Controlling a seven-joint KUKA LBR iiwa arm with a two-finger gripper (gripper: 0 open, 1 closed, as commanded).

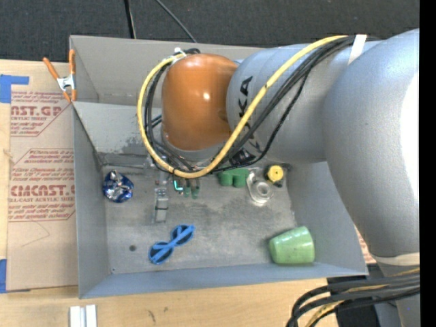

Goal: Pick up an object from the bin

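My gripper (161, 213) hangs below the orange wrist cover, low over the bin floor a little left of the middle. A pair of small blue toy glasses (172, 242) lies on the floor just in front of it. A crumpled blue and silver thing (117, 187) sits to its left near the left wall. Behind it and to the right a small green thing (233, 177) lies partly hidden under the arm.
A clear roundish thing (259, 189) and a small yellow thing (274, 174) lie right of the middle. A pale green cup (293, 245) rests on its side at the front right. The arm covers the bin's back and right.
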